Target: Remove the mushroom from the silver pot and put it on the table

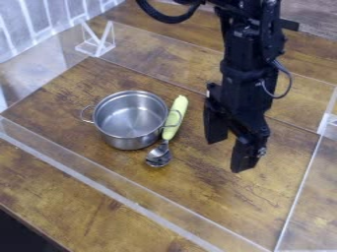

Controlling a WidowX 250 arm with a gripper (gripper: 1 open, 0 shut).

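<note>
The silver pot (128,119) stands left of centre on the table (79,187), and its inside shows only bare steel. The mushroom is not in sight; it may be hidden behind the gripper. My gripper (227,148) points straight down to the right of the pot, beyond the spoon, with its black fingers (243,156) close above the wood. The fingers stand apart and I see nothing between them.
A spoon (170,126) with a yellow-green handle lies against the pot's right side. Clear acrylic walls (158,221) fence the wood planks at the front, right and back. A clear bracket (94,39) sits at the back left.
</note>
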